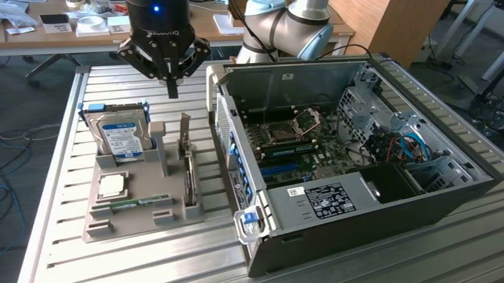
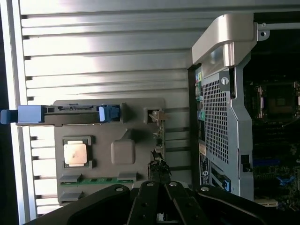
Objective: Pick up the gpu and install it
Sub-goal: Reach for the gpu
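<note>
Table [image 1: 118, 82]: slatted metal top that carried everything else.
Computer case [image 1: 346, 200]: lay on its side with the panel off and the motherboard [image 1: 291, 141] exposed, on the exterior view's right, just beside the holder.
Gripper [image 1: 172, 88]: hung in the air over the far end of the holder, fingers pressed together and holding nothing. In the wrist view its tips [image 2: 159, 172] sat in line with the card's top edge, apart from it.
Holder [image 1: 141, 221]: grey moulded tray on the exterior view's left, with a slot for each part.
Hard drive [image 1: 118, 135]: stood upright at the holder's far end, well apart from the card.
Gpu [image 1: 187, 171]: stood on edge in the slot along the holder's side nearest the case, its silver bracket rising at the far end; it had not been lifted.
Gpu handling: probably light and stiff, yet fragile; the board would not take bending or pressure on its components.
Gpu hold: likely best pinched across its thin upper edge near the middle, clear of the bracket and the bottom contacts.
Processor chip [image 1: 113, 186]: lay flat in the holder.
RAM stick [image 1: 130, 204]: lay in a slot near the chip.
</note>
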Robot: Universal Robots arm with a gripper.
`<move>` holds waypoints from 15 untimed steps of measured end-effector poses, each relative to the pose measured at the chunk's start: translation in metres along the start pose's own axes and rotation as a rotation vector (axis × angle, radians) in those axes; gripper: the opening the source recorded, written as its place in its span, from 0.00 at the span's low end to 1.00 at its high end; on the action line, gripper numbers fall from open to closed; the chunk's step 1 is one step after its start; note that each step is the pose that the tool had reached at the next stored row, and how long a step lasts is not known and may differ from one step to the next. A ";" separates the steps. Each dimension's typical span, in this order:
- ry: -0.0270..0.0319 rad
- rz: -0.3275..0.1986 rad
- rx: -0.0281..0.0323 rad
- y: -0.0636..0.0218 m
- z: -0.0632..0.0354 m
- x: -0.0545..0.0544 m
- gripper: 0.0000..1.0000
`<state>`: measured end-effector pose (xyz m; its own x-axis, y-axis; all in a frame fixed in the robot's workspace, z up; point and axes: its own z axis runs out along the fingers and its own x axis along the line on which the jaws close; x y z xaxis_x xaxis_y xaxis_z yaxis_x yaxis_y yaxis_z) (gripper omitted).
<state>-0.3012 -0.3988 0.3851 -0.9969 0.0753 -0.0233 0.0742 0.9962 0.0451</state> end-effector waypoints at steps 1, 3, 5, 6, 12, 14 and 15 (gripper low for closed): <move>0.0000 0.000 0.0000 0.0000 0.0000 0.000 0.11; 0.0000 0.000 0.0000 0.0000 0.0000 0.000 0.11; 0.0000 0.000 0.0000 0.0000 0.0000 0.000 0.11; 0.0000 0.000 0.0000 0.0000 0.0000 0.000 0.11; 0.0000 0.000 0.0000 -0.0001 0.0000 0.001 0.11; 0.0000 0.000 0.0000 0.0000 0.0000 0.000 0.11; 0.0001 0.000 0.0000 0.0000 0.0000 0.000 0.11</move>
<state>-0.3009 -0.3988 0.3852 -0.9969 0.0753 -0.0232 0.0742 0.9962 0.0451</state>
